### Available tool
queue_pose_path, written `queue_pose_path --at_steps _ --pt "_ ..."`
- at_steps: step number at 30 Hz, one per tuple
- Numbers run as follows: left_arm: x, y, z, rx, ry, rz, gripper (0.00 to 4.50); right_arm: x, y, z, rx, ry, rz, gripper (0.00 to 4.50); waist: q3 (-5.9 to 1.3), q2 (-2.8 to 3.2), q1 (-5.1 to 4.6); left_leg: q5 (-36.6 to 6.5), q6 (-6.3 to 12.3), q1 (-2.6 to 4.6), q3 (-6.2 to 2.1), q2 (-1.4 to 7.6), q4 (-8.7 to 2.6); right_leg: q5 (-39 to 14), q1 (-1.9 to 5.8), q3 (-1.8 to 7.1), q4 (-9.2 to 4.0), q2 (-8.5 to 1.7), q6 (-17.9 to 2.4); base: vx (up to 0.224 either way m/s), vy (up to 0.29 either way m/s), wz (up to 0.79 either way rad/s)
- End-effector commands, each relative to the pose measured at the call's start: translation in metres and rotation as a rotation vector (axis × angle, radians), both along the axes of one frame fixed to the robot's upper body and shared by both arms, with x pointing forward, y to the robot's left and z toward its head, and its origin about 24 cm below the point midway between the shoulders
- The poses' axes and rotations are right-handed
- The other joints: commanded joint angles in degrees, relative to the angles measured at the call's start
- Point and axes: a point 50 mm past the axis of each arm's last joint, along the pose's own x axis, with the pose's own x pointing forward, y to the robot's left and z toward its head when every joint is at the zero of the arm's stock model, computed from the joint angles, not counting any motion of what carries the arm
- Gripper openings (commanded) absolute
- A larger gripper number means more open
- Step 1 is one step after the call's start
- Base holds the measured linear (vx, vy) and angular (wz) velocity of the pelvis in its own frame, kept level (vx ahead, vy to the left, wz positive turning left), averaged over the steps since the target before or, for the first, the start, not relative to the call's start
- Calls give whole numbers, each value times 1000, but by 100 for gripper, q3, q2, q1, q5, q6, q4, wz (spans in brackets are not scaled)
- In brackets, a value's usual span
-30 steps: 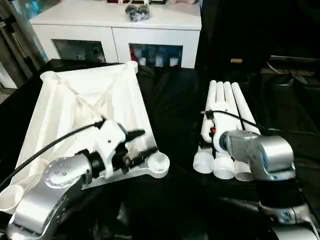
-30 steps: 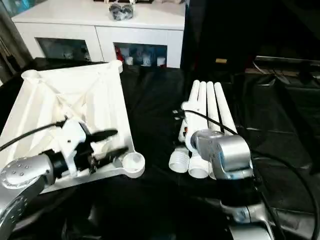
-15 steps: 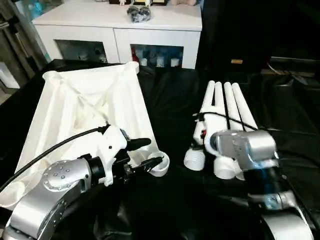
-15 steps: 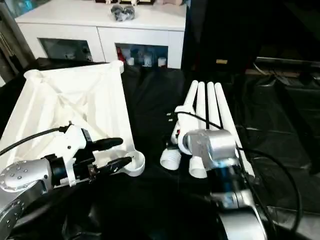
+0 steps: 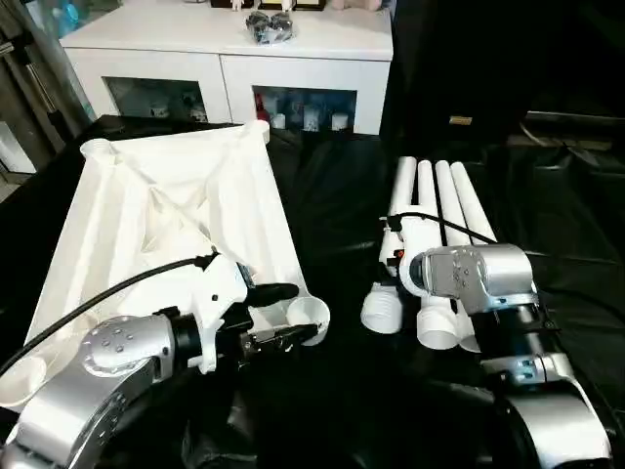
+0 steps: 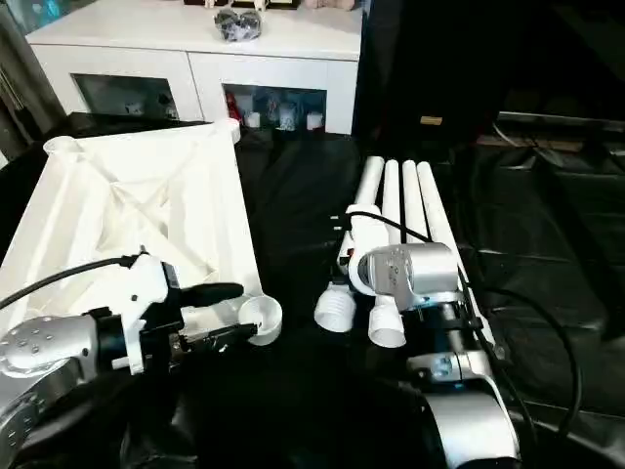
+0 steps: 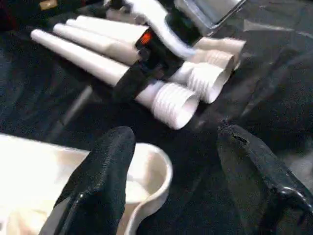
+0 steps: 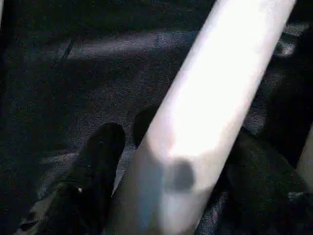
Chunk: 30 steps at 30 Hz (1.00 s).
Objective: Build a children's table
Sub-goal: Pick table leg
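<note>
Grippers sit nearest. The left gripper (image 5: pixel 281 315), fingers apart, hovers at the tabletop's near corner socket (image 5: pixel 309 315). At three o'clock from it, the right gripper (image 8: pixel 171 161) has a finger either side of the leftmost leg (image 5: pixel 391 256); whether it pinches cannot be told. Three legs (image 5: pixel 459 210) lie alongside. The upturned tabletop (image 5: pixel 166 215) stretches toward eleven o'clock on black cloth (image 5: pixel 337 200). Farthest stands a white cabinet (image 5: pixel 234 59).

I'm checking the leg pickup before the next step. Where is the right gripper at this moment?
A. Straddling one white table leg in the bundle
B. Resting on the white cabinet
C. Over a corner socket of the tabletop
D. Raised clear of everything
A: the right gripper has a black finger on each side of a white table leg.
</note>
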Motion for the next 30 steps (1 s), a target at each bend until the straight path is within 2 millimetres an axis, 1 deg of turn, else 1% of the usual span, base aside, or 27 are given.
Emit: queue_pose_path --at_steps 1,2,3,4,5,6,8,9,10,11,12,13,14,15,16,19,20,21,22,23,24,25,26,27,28,29,30 --pt "3 -1 1 13 -16 -11 309 -3 1 -7 8 38 -1 292 -301 21 30 -673 -237 -97 23 152 -517 -1874 308 227 -457 -378 -886 0 0 0" --pt "8 1 -2 18 -22 -8 309 -2 1 -8 16 42 -8 283 -308 31 31 -643 -238 -101 18 158 -519 -1843 314 225 -449 -380 -889 0 0 0" --pt "13 3 -4 20 -24 -6 309 -1 1 -8 23 44 -18 273 -313 38 35 -653 -233 -71 45 141 -507 -1863 280 230 -472 -364 -878 0 0 0" --pt "14 4 -4 21 -24 -6 309 -1 1 -8 25 44 -21 265 -323 36 38 -625 -238 -71 43 145 -507 -1795 293 231 -457 -370 -897 0 0 0" --pt "16 5 -4 19 -25 -5 309 0 1 -8 34 43 -35 256 -320 32 37 -588 -249 -95 35 151 -516 -1729 319 228 -442 -376 -912 0 0 0" --pt "19 6 -4 12 -31 -1 309 2 -1 -7 52 37 -59 247 -326 22 32 -570 -274 -97 47 158 -515 -1713 320 226 -443 -384 -912 0 0 0" --pt "24 7 0 -12 -52 8 309 6 -2 -3 114 16 -101 232 -332 23 29 -531 -272 -91 65 159 -511 -1629 319 231 -440 -385 -946 0 0 0" --pt "26 8 1 -27 -62 12 309 7 -3 -1 136 13 -115 232 -342 23 33 -501 -276 -91 63 165 -508 -1570 328 227 -426 -385 -964 0 0 0" --pt "28 8 3 -44 -70 17 309 8 -4 1 153 -4 -121 223 -343 14 29 -467 -270 -95 69 169 -506 -1489 327 225 -419 -382 -994 0 0 0" --pt "29 7 4 -54 -73 19 309 9 -4 2 160 -15 -122 214 -345 21 40 -481 -252 -82 81 171 -502 -1488 317 224 -426 -381 -1000 0 0 0" --pt "31 7 6 -77 -85 32 309 10 -4 4 188 -26 -126 199 -349 18 40 -458 -243 -87 79 171 -502 -1458 322 221 -420 -381 -1010 0 0 0" --pt "34 7 9 -116 -101 50 309 11 -5 9 242 -60 -138 199 -352 26 35 -421 -232 -96 86 172 -497 -1393 331 221 -420 -382 -1029 0 0 0" --pt "34 7 9 -116 -101 50 309 11 -5 9 242 -60 -138 194 -359 29 36 -381 -228 -96 89 174 -490 -1323 335 223 -411 -384 -1048 0 0 0" --pt "38 6 15 -167 -125 79 309 13 -6 14 307 -99 -151 188 -367 33 44 -324 -206 -97 98 182 -485 -1195 336 225 -404 -386 -1089 0 0 0" --pt "38 6 15 -167 -125 79 309 13 -6 14 307 -99 -151 186 -371 28 52 -292 -193 -97 105 187 -483 -1076 338 220 -394 -381 -1135 0 0 0" --pt "42 7 21 -205 -160 128 309 15 -8 19 351 -152 -161 185 -374 24 56 -239 -151 -101 110 181 -490 -887 359 213 -383 -370 -1179 0 0 0" --pt "43 6 25 -224 -171 158 309 16 -9 22 375 -181 -165 185 -375 38 47 -229 -147 -103 116 186 -485 -838 357 214 -383 -371 -1191 0 0 0" --pt "48 2 41 -284 -208 260 309 17 -12 31 442 -264 -160 185 -387 153 57 -247 -193 -92 107 198 -471 -752 358 214 -344 -384 -1231 0 0 0" --pt "52 -1 48 -310 -220 295 309 17 -13 34 462 -289 -148 185 -376 71 49 -292 -153 -107 119 215 -466 -633 388 215 -381 -373 -1274 0 0 0" --pt "52 -1 48 -310 -220 295 309 17 -13 34 462 -289 -148 185 -396 59 96 -193 -85 -83 125 201 -456 -555 380 213 -375 -363 -1322 0 0 0" --pt "54 -2 51 -325 -225 311 309 16 -14 35 468 -297 -138 185 -382 53 102 -148 -39 -113 127 183 -461 -585 396 215 -368 -356 -1337 0 0 0" --pt "61 -6 56 -353 -211 334 309 14 -14 38 497 -308 -113 184 -375 54 114 -157 -27 -115 123 186 -466 -661 391 213 -383 -361 -1322 0 0 0" --pt "61 -6 56 -353 -211 334 309 14 -14 38 497 -308 -113 184 -370 64 125 -207 -31 -96 138 177 -454 -804 377 213 -407 -351 -1278 0 0 0" --pt "73 -17 69 -474 -142 357 309 5 -12 47 589 -359 2 184 -359 -63 115 -195 -2 -130 137 175 -474 -955 406 213 -430 -353 -1221 0 0 0" --pt "73 -17 69 -475 -142 357 309 5 -12 47 590 -359 3 184 -344 -25 151 -231 -25 -131 159 145 -457 -1029 433 222 -410 -333 -1160 0 0 0" --pt "76 -21 73 -514 -121 364 309 1 -10 51 621 -381 53 184 -366 17 196 -259 15 -55 159 190 -438 -1018 347 229 -436 -355 -1197 0 0 0" --pt "79 -24 76 -556 -92 366 309 -3 -9 57 649 -429 102 184 -372 -15 186 -219 57 -84 160 180 -442 -945 384 227 -429 -344 -1220 0 0 0"
